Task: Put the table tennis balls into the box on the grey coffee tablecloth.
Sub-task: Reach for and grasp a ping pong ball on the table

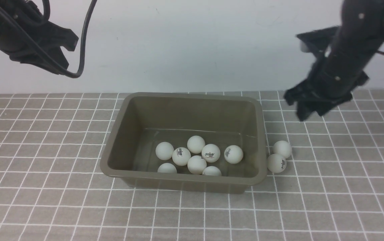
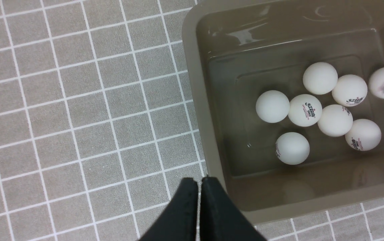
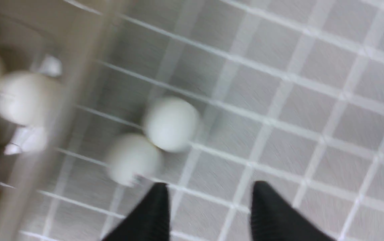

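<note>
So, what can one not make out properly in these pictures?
1. Right wrist view: motion blur smears the two outside balls beside the box; logos unreadable.
2. Front view: the box's near wall hides the lower parts of two inner balls.
3. Front view: right gripper blurred; fingers merge.
4. Left wrist view: frame edge cuts the box.

The box looks like smooth olive-brown plastic, its inner walls glossy enough to carry pale reflections. The table tennis balls are matt white, some with printed logos. The grey coffee tablecloth is matt fabric with a fine, slightly rough weave.
</note>
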You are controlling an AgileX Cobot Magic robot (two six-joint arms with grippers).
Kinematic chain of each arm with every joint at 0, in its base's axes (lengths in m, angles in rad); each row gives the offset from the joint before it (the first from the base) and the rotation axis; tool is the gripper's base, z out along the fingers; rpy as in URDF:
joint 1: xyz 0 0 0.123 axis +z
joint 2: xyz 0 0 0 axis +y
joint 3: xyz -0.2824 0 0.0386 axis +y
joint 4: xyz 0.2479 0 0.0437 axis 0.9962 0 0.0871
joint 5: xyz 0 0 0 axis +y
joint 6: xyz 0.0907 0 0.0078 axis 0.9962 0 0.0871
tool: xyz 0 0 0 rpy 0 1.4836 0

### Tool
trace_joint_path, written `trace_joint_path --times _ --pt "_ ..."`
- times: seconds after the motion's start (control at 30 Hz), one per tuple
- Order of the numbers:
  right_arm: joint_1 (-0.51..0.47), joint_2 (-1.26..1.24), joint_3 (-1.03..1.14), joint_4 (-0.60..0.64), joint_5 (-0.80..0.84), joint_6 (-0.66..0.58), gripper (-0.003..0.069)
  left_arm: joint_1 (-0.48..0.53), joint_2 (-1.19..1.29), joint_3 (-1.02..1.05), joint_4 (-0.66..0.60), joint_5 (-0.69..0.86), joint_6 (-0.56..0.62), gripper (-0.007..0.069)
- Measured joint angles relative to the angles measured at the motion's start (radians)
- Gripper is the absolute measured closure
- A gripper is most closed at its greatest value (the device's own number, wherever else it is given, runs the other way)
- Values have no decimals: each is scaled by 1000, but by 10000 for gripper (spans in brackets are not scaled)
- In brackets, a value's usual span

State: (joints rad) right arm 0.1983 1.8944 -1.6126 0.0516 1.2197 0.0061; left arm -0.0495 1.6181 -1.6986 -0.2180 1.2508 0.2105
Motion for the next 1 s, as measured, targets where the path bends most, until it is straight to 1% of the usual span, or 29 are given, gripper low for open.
trace_joint_path --times 0.07,0.13,0.2,0.3,0.33,0.47,0.53,0.7,0.9,0.97,1.0 --pt "-22 0 34 43 1 3 426 0 0 0 -1 0 0 629" --pt "-32 0 87 127 -31 -21 429 0 0 0 -3 0 0 629" --pt "-22 0 136 190 -96 -65 397 0 0 0 -3 0 0 629" --pt "9 0 189 230 -222 -97 306 1 0 0 -3 0 0 629" --pt "17 0 198 232 -249 -97 277 1 0 0 -3 0 0 629" --pt "26 22 204 232 -293 -63 199 1 0 0 -3 0 0 629" --pt "26 45 204 229 -296 -38 183 1 0 0 -3 0 0 629" --pt "26 120 204 223 -296 15 176 1 0 0 -3 0 0 629" --pt "29 173 204 245 -300 23 175 1 0 0 -3 0 0 629" --pt "29 178 204 242 -299 23 184 1 0 0 -6 0 0 629" --pt "29 179 204 242 -297 13 217 1 0 0 -8 0 0 629"
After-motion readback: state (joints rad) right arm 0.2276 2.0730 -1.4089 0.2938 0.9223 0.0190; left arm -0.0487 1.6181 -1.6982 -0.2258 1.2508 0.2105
